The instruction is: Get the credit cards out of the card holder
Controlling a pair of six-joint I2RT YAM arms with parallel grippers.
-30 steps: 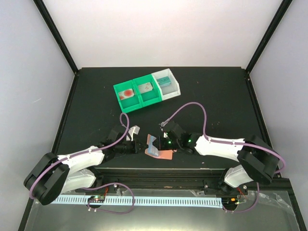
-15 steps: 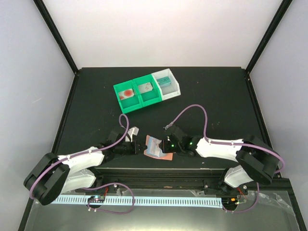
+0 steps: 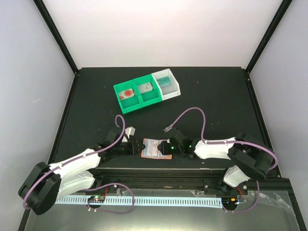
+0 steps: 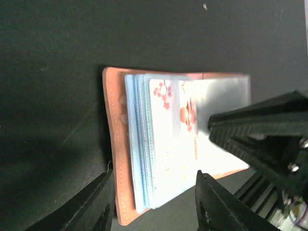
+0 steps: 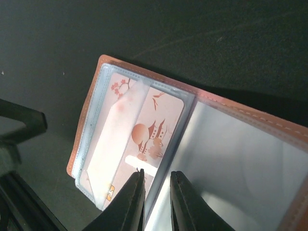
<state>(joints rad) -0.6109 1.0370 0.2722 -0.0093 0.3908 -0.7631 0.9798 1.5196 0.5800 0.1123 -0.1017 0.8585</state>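
Observation:
The card holder (image 3: 153, 148) lies open and flat near the table's front edge, with a salmon border (image 4: 115, 144) and pale blue pockets. Its top pocket holds a white credit card with a red blossom and pagoda print (image 5: 154, 125), also in the left wrist view (image 4: 166, 125). An empty clear pocket page (image 5: 231, 159) lies turned to the right. My left gripper (image 4: 154, 180) is open, its fingers straddling the holder's left end. My right gripper (image 5: 156, 185) has its fingers a narrow gap apart, astride the fold between the card and the clear page.
Two joined green trays (image 3: 137, 94) and a white tray (image 3: 172, 86) stand at the back. They hold a card with a red mark (image 3: 127, 93), a white card (image 3: 145, 88) and a teal card (image 3: 165, 81). The table's front rail runs on the near side of both grippers.
The holder was tilted up under my right gripper and now lies flat and open. My right gripper moved down and left onto it. My left gripper moved slightly left.

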